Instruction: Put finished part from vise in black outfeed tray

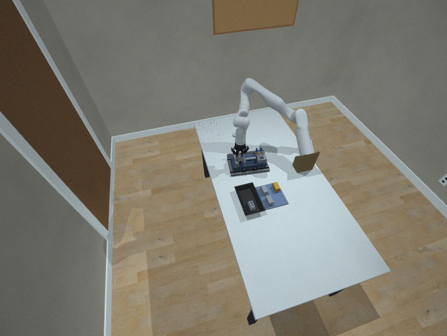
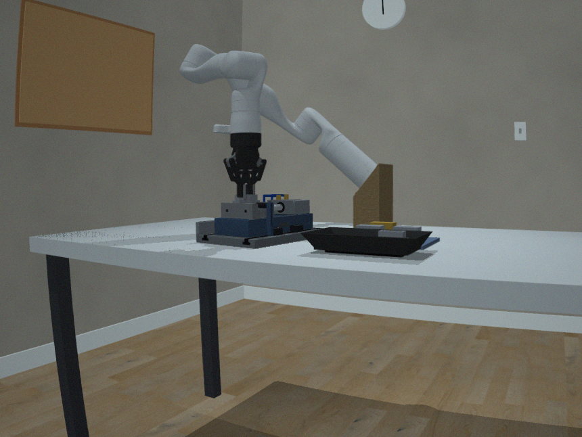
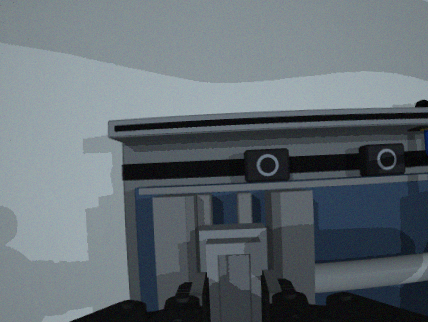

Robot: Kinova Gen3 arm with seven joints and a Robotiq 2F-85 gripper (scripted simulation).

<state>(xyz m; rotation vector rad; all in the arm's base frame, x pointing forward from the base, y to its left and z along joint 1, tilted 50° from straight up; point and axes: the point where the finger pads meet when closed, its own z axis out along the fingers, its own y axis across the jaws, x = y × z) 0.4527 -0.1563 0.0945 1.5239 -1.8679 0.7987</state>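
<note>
The blue and grey vise (image 1: pixel 247 164) stands on the white table, also in the side view (image 2: pixel 256 222). My gripper (image 1: pixel 239 154) (image 2: pixel 245 193) points straight down over its left end. In the wrist view the fingers are shut on the grey finished part (image 3: pixel 233 279), a block with a pocket on top, which sits between the vise jaws. The black outfeed tray (image 1: pixel 249 199) lies in front of the vise and holds one grey pocketed block (image 1: pixel 251 205). In the side view the tray (image 2: pixel 367 240) is to the right of the vise.
A blue plate (image 1: pixel 273 196) beside the tray carries two grey blocks and a yellow block (image 1: pixel 276 186). The arm's brown base (image 1: pixel 305 162) stands at the table's right edge. Small blue and yellow parts (image 1: pixel 258 149) sit at the vise's right end.
</note>
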